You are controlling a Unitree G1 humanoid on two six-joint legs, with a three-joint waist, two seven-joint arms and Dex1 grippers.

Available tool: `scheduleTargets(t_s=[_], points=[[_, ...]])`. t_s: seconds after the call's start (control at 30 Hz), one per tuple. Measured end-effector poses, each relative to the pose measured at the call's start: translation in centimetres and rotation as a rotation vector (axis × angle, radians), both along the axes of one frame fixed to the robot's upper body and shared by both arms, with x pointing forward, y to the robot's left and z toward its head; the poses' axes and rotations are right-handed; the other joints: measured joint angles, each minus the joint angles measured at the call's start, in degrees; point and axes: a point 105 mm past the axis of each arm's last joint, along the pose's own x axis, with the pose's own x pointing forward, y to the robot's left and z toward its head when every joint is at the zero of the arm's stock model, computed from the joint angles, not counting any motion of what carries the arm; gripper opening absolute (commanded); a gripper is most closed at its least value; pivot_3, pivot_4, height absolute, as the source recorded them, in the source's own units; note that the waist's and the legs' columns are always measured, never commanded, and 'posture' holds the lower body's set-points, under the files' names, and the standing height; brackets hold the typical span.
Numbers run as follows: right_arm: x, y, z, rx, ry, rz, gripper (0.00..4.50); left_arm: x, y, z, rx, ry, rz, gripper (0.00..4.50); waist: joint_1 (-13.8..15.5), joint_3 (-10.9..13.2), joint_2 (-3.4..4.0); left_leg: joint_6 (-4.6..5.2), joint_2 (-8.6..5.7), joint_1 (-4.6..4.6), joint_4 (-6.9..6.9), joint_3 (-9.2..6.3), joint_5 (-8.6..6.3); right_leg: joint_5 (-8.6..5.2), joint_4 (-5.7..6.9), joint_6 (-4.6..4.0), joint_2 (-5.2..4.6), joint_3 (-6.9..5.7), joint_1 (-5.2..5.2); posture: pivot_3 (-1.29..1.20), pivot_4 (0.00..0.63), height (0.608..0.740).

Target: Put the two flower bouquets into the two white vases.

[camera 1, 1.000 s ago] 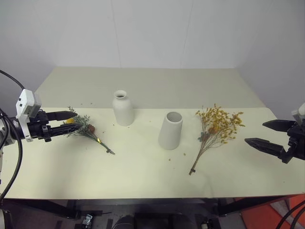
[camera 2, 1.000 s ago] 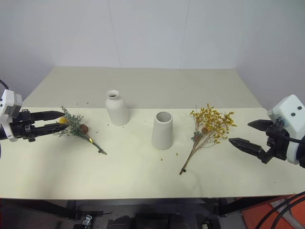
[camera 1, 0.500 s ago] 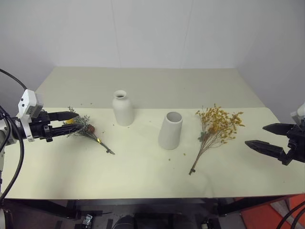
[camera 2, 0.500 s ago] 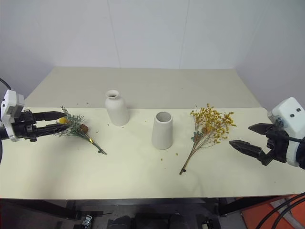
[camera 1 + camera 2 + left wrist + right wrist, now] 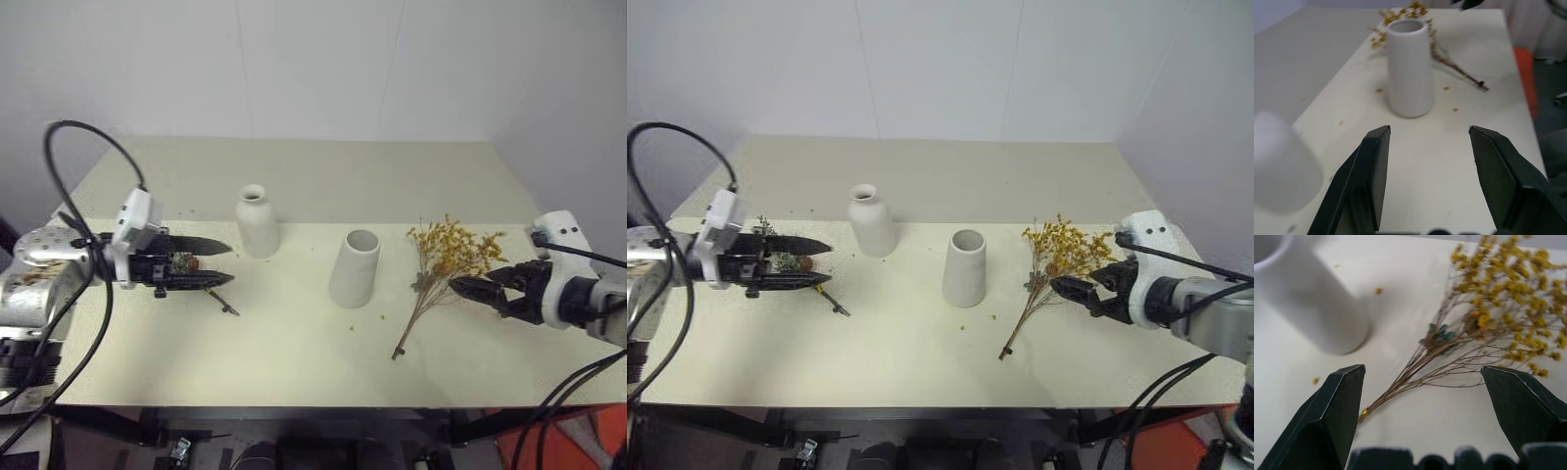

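Observation:
The smaller grey-green bouquet point(image 5: 182, 262) lies flat on the table's left side, stem end toward the front. My left gripper point(image 5: 228, 263) is open above it, its fingers pointing right past the sprigs, which show between them. The bottle-shaped white vase point(image 5: 257, 223) stands just beyond its tips. The cone-shaped white vase point(image 5: 355, 268) stands upright mid-table and fills the middle of the left wrist view as the cone vase point(image 5: 1409, 68). The yellow bouquet point(image 5: 451, 253) lies to its right. My right gripper point(image 5: 472, 285) is open beside the brown stems point(image 5: 1415, 372), not touching them.
The cream table point(image 5: 294, 372) has a flat grey back section behind the vases. Small flower crumbs point(image 5: 354, 327) lie near the cone vase. Black cables loop beside both arms. An orange object point(image 5: 1523, 63) sits below the table's front edge, at the right.
My left gripper slid right over the small bouquet, toward the bottle vase. My right gripper rolled and moved left and down to the yellow bouquet's stems. Both stayed open.

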Motion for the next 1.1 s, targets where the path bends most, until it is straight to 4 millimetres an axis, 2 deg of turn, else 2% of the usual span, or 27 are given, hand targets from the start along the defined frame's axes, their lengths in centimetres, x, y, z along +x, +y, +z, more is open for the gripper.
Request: scheduleTargets(t_s=[0.13, 0.2, 0.27, 0.37, 0.43, 0.6, 0.9, 1.0, 1.1], points=[[0.9, 1.1, -2.4, 0.085, 0.043, -0.103, 4.44, 0.4, -2.1, 0.4, 0.048, -0.027, -0.125, 2.78, -0.1, 0.0, -0.06, 0.01, -0.03, 0.00, 0.02, -0.03, 0.01, 0.02, 0.07, -0.01, 0.01, 0.03, 0.00, 0.00, 0.150, 0.740], [0.3, 1.4, -3.2, 0.011, 0.086, -0.116, 4.44, 0.9, -2.8, 0.7, 0.076, -0.050, -0.170, 2.78, -0.2, 0.0, 0.00, 0.01, -0.07, -0.02, 0.00, -0.02, 0.01, -0.02, 0.12, 0.02, -0.04, 0.05, -0.05, 0.00, 0.150, 0.740], [-0.3, 1.8, -2.8, -0.022, 0.111, -0.152, 4.44, 1.6, -3.3, 1.1, 0.092, -0.072, -0.192, 2.78, -0.4, 0.0, -0.01, 0.01, -0.07, -0.03, 0.01, -0.02, 0.01, -0.03, 0.07, 0.02, -0.05, 0.04, -0.04, 0.00, 0.150, 0.740], [-0.2, 2.5, -2.4, 0.031, 0.130, -0.196, 4.44, 2.1, -4.2, 1.3, 0.101, -0.091, -0.225, 2.78, -0.6, -0.1, -0.12, 0.01, -0.03, 0.07, 0.01, -0.05, 0.01, -0.07, -0.06, 0.14, 0.02, 0.04, 0.15, 0.00, 0.150, 0.740], [0.3, 2.8, -3.2, 0.067, 0.171, -0.250, 4.44, 2.4, -5.0, 1.1, 0.104, -0.092, -0.257, 2.78, -1.0, -0.1, -0.12, 0.02, -0.03, 0.20, 0.01, -0.05, 0.01, -0.07, -0.11, 0.16, 0.01, 0.05, 0.29, 0.00, 0.150, 0.740], [1.3, 3.3, -3.3, 0.089, 0.188, -0.290, 4.44, 2.8, -5.5, 0.1, 0.109, -0.070, -0.276, 2.78, -1.5, -0.1, -0.12, 0.02, -0.02, 0.18, 0.01, -0.08, 0.01, -0.01, -0.12, 0.08, 0.02, 0.05, 0.28, 0.00, 0.150, 0.740], [3.2, 5.6, -2.8, 0.138, 0.216, -0.222, 4.44, 2.8, -5.6, 0.1, 0.105, -0.074, -0.282, 2.78, -1.6, -0.1, -0.11, 0.02, 0.00, 0.17, 0.01, -0.10, 0.01, 0.00, -0.15, 0.06, 0.04, 0.02, 0.28, 0.00, 0.150, 0.740], [3.2, 7.1, -3.7, 0.150, 0.262, -0.158, 4.44, 2.7, -5.5, 0.0, 0.096, -0.077, -0.280, 2.78, -1.6, -0.1, -0.11, 0.02, 0.01, 0.14, -0.01, -0.12, 0.01, 0.01, -0.17, 0.06, 0.03, 0.02, 0.28, 0.00, 0.150, 0.740], [3.2, 7.6, -4.7, 0.135, 0.309, -0.125, 4.44, 2.6, -5.5, -0.2, 0.091, -0.071, -0.279, 2.78, -1.6, -0.1, -0.11, 0.02, -0.01, 0.11, 0.00, -0.11, 0.01, 0.02, -0.18, 0.06, 0.00, 0.02, 0.27, 0.00, 0.150, 0.740]])
